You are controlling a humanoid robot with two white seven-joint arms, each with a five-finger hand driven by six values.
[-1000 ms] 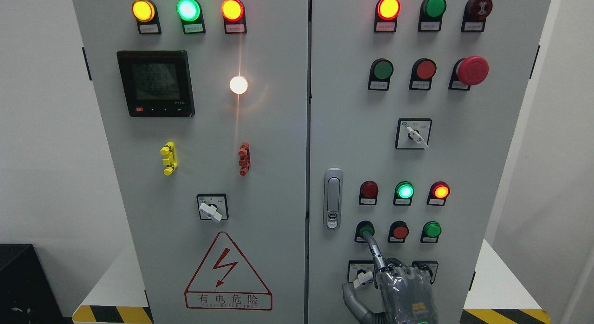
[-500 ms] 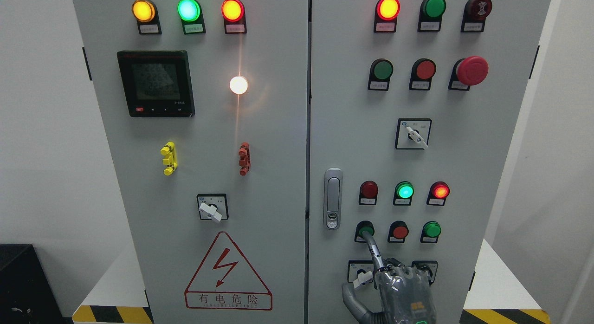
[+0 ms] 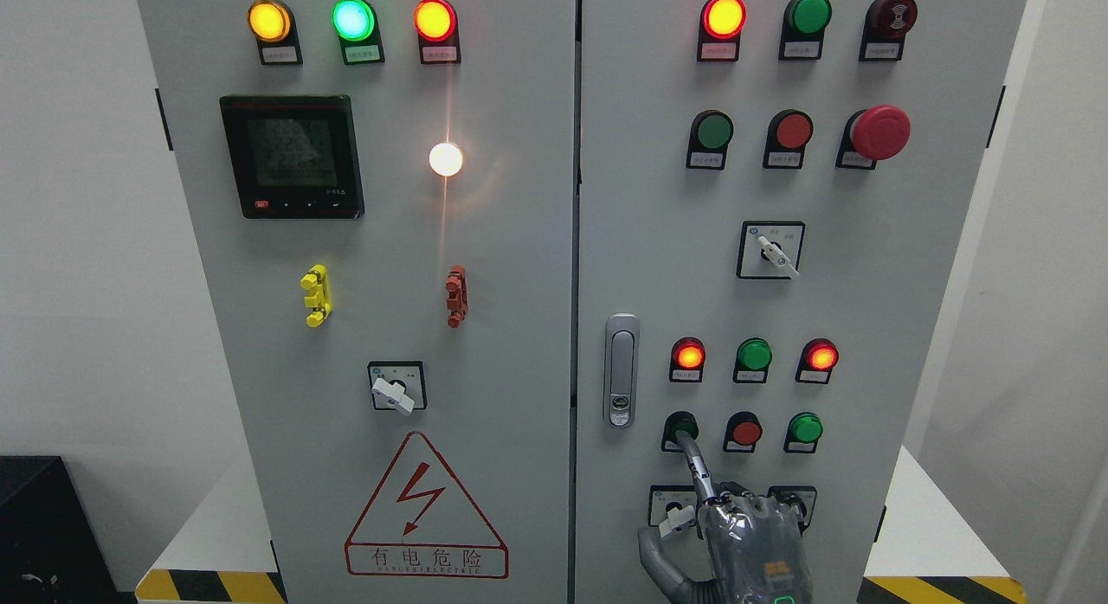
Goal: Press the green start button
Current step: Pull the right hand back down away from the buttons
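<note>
My right hand (image 3: 749, 539) comes up from the bottom edge in front of the right cabinet door (image 3: 658, 240). Its index finger (image 3: 695, 465) is stretched out, with the tip on the green button (image 3: 679, 427) at the left of the lower button row. The other fingers are curled and the thumb juts out to the left; the hand holds nothing. In the lamp row above, the left red lamp (image 3: 689, 356) and the right red lamp (image 3: 821, 356) glow, while the green lamp (image 3: 754, 355) between them is dark. My left hand is out of view.
Right of the pressed button are a red button (image 3: 745, 431) and another green button (image 3: 806, 427). A door handle (image 3: 621, 370) stands to the left. My hand partly covers rotary switches (image 3: 673, 506) below. A red mushroom stop button (image 3: 879, 131) sits at the upper right.
The green lamp above the button row has gone dark and the left red lamp beside it has lit. The hand has stayed with its index finger on the green button.
</note>
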